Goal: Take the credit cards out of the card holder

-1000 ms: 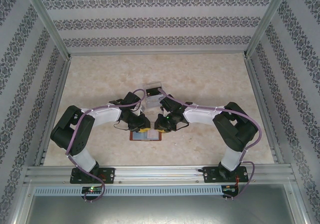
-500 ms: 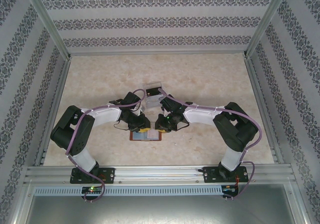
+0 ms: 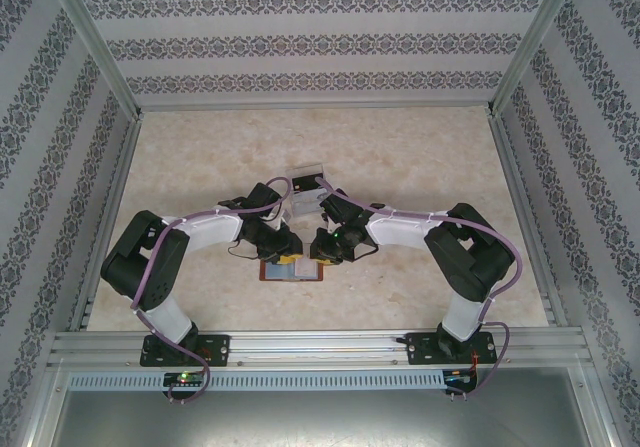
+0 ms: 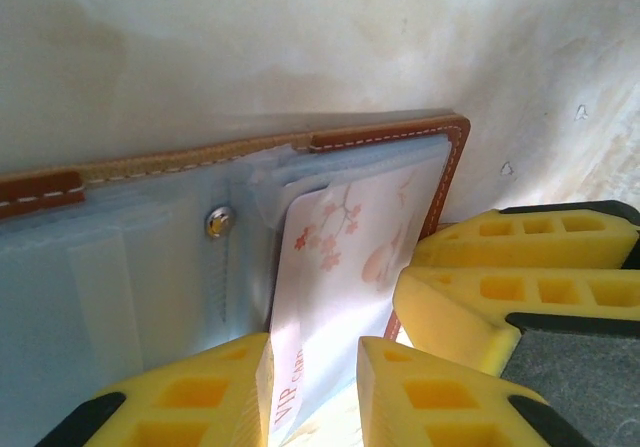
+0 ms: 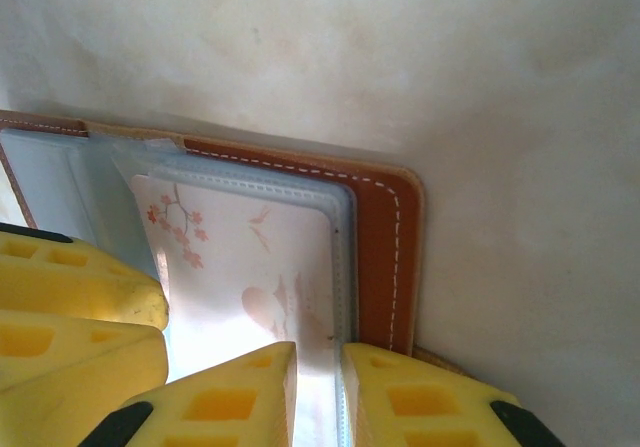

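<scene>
Likely test rig, aluminium frame (image 3: 300,342), wallpapered walls (image 3: 320,42)

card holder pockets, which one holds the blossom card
The pocket by the card holder's rounded leather corner, past the metal snap: the pink-blossom card sits in it. The grey-blue pocket on the snap's other side shows no print.

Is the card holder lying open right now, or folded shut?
Open. The card holder lies spread on the table, its grey-blue inner pockets and snap stud facing up, a blossom-print card showing at one pocket.
</scene>
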Robot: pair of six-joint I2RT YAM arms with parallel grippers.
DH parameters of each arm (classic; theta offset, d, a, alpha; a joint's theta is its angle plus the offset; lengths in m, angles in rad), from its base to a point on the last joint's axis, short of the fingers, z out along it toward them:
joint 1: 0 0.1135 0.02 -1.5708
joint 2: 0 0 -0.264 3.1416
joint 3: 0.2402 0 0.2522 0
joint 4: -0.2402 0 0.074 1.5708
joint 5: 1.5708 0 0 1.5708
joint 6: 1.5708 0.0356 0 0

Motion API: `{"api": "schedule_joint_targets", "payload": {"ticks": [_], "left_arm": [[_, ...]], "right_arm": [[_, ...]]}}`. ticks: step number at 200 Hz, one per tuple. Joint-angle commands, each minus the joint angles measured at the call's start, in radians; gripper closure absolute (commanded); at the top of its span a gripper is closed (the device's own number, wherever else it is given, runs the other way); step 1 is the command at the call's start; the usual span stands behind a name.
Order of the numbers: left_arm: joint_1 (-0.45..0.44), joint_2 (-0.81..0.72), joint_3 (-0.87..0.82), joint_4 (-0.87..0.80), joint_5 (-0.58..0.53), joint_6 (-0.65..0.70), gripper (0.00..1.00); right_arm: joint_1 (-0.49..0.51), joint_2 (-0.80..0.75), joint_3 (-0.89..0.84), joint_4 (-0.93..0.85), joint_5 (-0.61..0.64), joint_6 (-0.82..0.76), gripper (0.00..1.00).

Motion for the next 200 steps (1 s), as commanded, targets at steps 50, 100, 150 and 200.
{"api": "schedule_joint_targets", "payload": {"ticks": [50,100,150,200], "left_arm": [[-0.003,-0.051,0.034,-0.064,-0.039,0.031,0.74],[-0.002,-0.011,-0.018,0.065,0.042,-0.022,0.76],[-0.003,0.020,-0.019,0.023,0.006,0.010,0.75],[-0.002,0.006,0.005,-0.056,-0.058,0.054,0.75]], "right_arm": [[-0.006,0.020,-0.026,-0.016,0.012,-0.002,0.78],[-0.005,0.019,-0.027,-0.012,0.012,-0.003,0.78],[-0.005,0.023,-0.024,-0.016,0.011,-0.006,0.78],[-0.005,0.026,-0.023,-0.019,0.011,-0.007,0.78]]}}
